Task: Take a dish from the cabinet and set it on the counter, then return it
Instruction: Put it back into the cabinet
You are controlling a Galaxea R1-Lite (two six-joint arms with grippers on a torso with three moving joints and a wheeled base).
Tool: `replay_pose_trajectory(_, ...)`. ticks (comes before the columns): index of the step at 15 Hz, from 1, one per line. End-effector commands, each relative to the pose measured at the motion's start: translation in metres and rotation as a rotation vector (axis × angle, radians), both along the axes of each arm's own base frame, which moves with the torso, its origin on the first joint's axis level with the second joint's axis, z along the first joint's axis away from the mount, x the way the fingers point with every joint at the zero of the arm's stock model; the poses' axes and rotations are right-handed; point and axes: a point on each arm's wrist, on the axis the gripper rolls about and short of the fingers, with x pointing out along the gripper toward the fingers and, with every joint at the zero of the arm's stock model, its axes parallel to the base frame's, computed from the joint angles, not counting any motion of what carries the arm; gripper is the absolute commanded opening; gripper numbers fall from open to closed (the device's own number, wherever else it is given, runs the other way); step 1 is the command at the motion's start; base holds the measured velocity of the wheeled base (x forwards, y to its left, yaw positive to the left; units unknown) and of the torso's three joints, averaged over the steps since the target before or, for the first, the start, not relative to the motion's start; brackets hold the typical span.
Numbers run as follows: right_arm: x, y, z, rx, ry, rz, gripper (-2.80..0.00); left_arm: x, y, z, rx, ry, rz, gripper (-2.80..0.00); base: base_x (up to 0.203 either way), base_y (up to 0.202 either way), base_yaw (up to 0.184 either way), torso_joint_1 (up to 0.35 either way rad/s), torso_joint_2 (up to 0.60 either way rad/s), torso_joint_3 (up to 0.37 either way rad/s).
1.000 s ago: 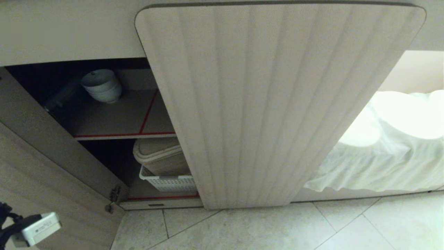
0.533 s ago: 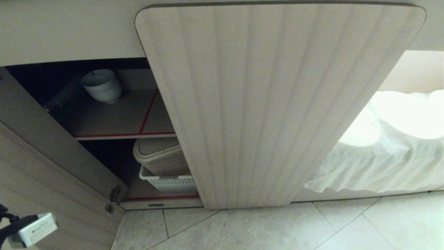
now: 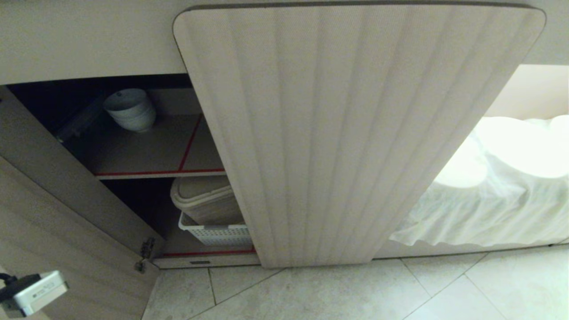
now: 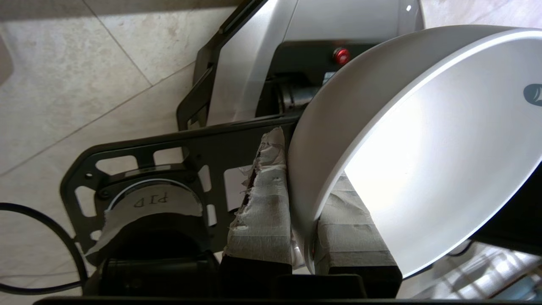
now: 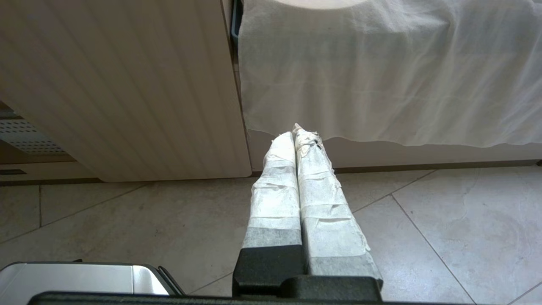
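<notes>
The dish (image 4: pixel 423 140), a plain white bowl, fills the right side of the left wrist view, tilted on edge with its rim pinched between the taped fingers (image 4: pixel 262 220) of the left pincer (image 4: pixel 302 228), above the tiled floor (image 4: pixel 63 84) and the robot's own silver base (image 4: pixel 254 55).

In the head view the cabinet (image 3: pixel 355 133) dominates: its closed fluted door spans the centre of the frame, while the left door (image 3: pixel 53 222) stands swung open at the lower left. In the dark opening at the upper left, a stack of white bowls (image 3: pixel 130 109) sits at the back of a shelf (image 3: pixel 146 151) edged in red tape; under it a beige bin (image 3: pixel 204 198) rests in a white perforated basket (image 3: pixel 218 233). A white cloth (image 3: pixel 489 200) drapes the opening at the right edge. Only the left arm's wrist camera (image 3: pixel 33 293) shows, at the bottom left corner.

The right pincer (image 5: pixel 300 135), in the right wrist view, hangs over the floor with its taped fingers pressed together, empty, pointing at the cloth's lower hem.
</notes>
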Motion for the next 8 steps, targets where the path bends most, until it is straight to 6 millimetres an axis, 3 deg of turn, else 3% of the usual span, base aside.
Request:
replay_pose_trajectory(1,0.0,0.0,0.0001,0.0,-0.002,-0.001,-2.8,0.0014,-0.0004,0.0016,-0.027,-0.002,0.048,-2.8,0.0,0.0,0.0,0.0,0.0,0.0)
replay_pose_trajectory(8,0.0,0.0,0.0001,0.0,-0.001,-0.001,-2.8,0.0058,-0.0013,0.0017,-0.096,0.026,0.207,-2.8,0.0,0.0,0.0,0.0,0.0,0.0)
